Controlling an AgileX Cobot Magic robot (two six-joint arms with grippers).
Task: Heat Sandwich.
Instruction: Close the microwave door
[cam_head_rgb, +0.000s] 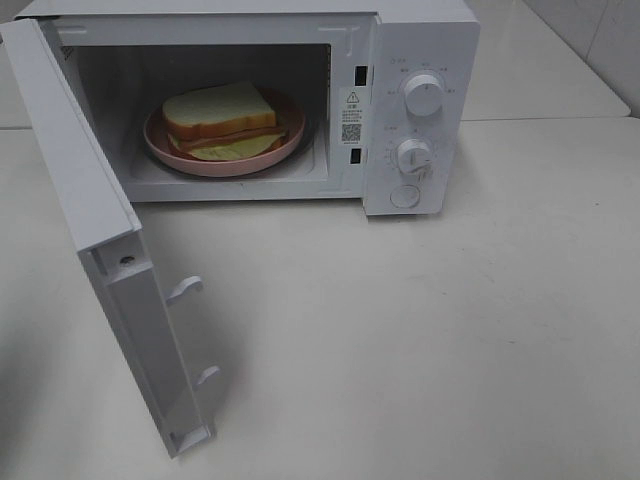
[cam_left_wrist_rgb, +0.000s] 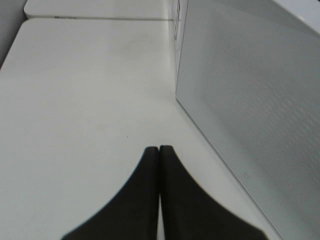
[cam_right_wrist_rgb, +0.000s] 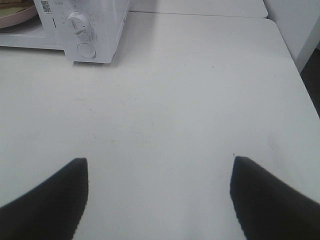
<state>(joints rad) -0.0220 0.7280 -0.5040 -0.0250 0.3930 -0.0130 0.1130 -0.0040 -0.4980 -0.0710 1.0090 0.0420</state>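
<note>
Exterior high: microwave (cam_head_rgb: 420, 60) sits on the desk (cam_head_rgb: 450, 330), door (cam_head_rgb: 90, 200) swung wide open. The sandwich (cam_head_rgb: 225, 115) is inside the cavity on the pink plate (cam_head_rgb: 165, 150): 2 white slices, meat and lettuce showing at the front edge. The panel has 2 knobs (cam_head_rgb: 424, 94) stacked, with 1 round button (cam_head_rgb: 405, 196) below them. Neither end effector is in this view.

Left wrist: left end effector (cam_left_wrist_rgb: 159, 150) is clenched, the 2 fingers (cam_left_wrist_rgb: 145, 200) pressed flat together with nothing between them. It hangs over bare desk. The door's grey outer face runs alongside it, close off 1 side and stretching on ahead past the fingertips. No contact between the two that I can see. The sandwich is not visible from here.

Right wrist: right end effector (cam_right_wrist_rgb: 160, 161) is released, fingers spread wide, only bare desk in the gap. It holds nothing and touches nothing. The microwave's control panel is well ahead of the fingertips and off to 1 side, 1 knob and the button visible. Just past the panel, a sliver of the plate shows in the cavity. The sandwich itself is mostly cut off here, so its place comes from the exterior view: inside the microwave, far ahead of this end effector.
</note>
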